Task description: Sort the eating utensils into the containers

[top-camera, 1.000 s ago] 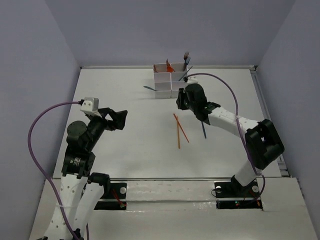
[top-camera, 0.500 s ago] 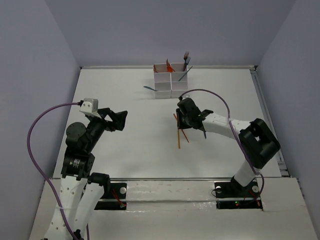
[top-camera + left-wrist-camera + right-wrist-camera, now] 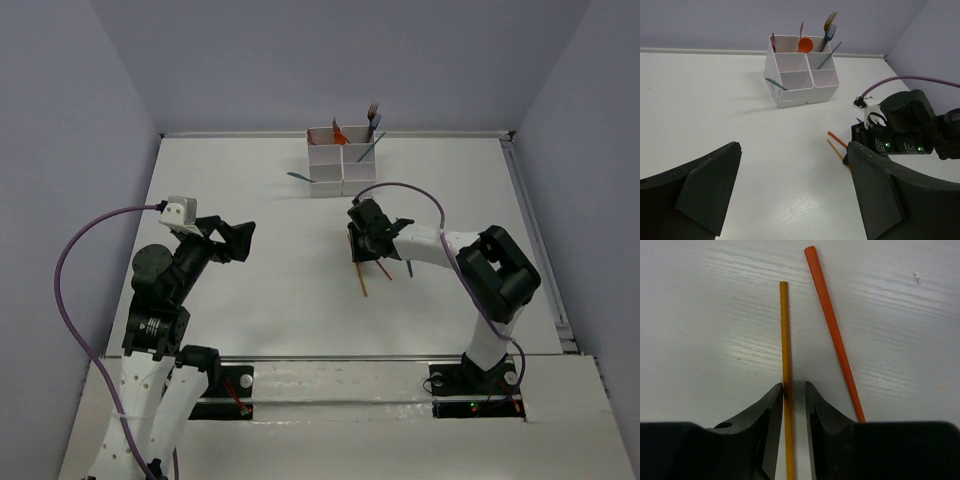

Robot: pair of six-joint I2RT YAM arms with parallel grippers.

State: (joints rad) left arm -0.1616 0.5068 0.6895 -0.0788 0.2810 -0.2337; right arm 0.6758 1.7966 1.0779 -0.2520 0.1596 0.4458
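Yellow stick (image 3: 785,340) — cut off between right jaws.

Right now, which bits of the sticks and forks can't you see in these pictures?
- Right wrist view: the near ends of the yellow-orange stick and the red-orange stick are lost at the right gripper and the bottom edge.
- Left wrist view: the white walls of the containers hide the lower parts of the utensils.
- Top view: the right arm covers most of the blue utensil.
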